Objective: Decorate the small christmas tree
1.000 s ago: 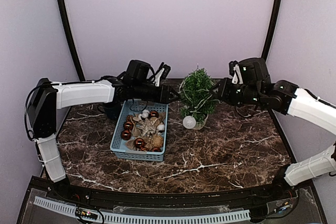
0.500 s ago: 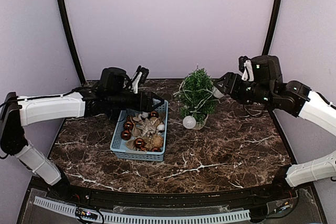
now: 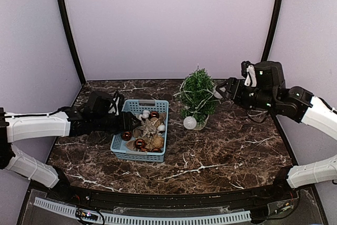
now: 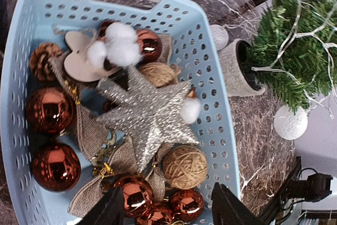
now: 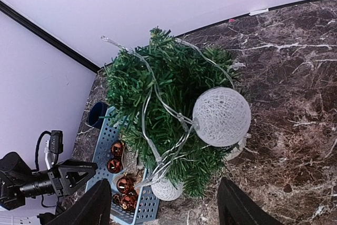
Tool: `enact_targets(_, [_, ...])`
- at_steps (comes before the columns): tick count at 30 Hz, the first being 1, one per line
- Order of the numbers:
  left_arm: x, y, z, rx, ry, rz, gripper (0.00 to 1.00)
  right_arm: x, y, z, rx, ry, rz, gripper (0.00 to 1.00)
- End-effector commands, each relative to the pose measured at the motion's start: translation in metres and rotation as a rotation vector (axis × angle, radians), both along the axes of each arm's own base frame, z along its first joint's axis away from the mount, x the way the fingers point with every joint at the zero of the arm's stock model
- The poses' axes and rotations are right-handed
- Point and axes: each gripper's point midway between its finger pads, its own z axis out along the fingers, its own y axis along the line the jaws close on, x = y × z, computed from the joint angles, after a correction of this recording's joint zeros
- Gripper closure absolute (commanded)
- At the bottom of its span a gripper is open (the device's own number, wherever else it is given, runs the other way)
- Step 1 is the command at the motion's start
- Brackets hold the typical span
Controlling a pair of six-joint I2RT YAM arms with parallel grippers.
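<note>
The marble table (image 3: 226, 151) is being shared by everything here. The small christmas tree (image 5: 158, 114) is being left standing just ahead of the fingers of the right gripper (image 5: 167, 205). These are being held wide and empty, and have been drawn back from its branches. The blue basket (image 4: 218, 104) is being hovered over by the left gripper (image 4: 167, 204), fingers wide and empty, pulled back from the tree. A silver star (image 4: 147, 114) and copper baubles (image 4: 50, 110) are lying just beyond those fingertips, and a white ball (image 5: 221, 116) is hanging on the tree.

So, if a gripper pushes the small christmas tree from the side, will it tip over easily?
Probably yes. The small christmas tree is bushy and wide above a narrow white pot, so it looks top-heavy and light. The light string draped over its branches could also catch and pull it along.
</note>
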Motion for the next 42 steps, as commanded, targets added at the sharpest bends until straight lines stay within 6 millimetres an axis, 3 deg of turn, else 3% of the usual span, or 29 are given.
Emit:
enact_targets(1, [0.000, 0.009, -0.021, -0.097, 0.114, 0.127, 0.41, -0.001, 0.004, 0.009, 0.052, -0.029, 0.011, 0.29])
enact_targets(10, [0.044, 0.002, -0.028, -0.155, 0.125, 0.188, 0.54, -0.003, 0.003, 0.010, 0.049, -0.030, 0.013, 0.30])
enact_targets(22, [0.083, -0.009, -0.064, -0.067, 0.186, 0.229, 0.60, -0.007, -0.002, 0.006, 0.038, -0.015, 0.012, 0.30])
enact_targets(31, [0.092, 0.000, -0.088, -0.006, 0.223, 0.282, 0.69, -0.009, -0.002, 0.004, 0.041, -0.008, 0.014, 0.30])
enact_targets(36, [0.092, 0.006, -0.094, 0.028, 0.231, 0.297, 0.69, -0.009, -0.001, 0.000, 0.044, 0.001, 0.017, 0.30])
enact_targets(41, [0.094, 0.001, -0.104, 0.025, 0.252, 0.280, 0.70, -0.010, 0.001, -0.003, 0.051, 0.008, 0.021, 0.30])
enact_targets(42, [0.093, 0.000, -0.105, 0.022, 0.258, 0.276, 0.74, -0.010, 0.001, -0.002, 0.052, 0.006, 0.022, 0.30])
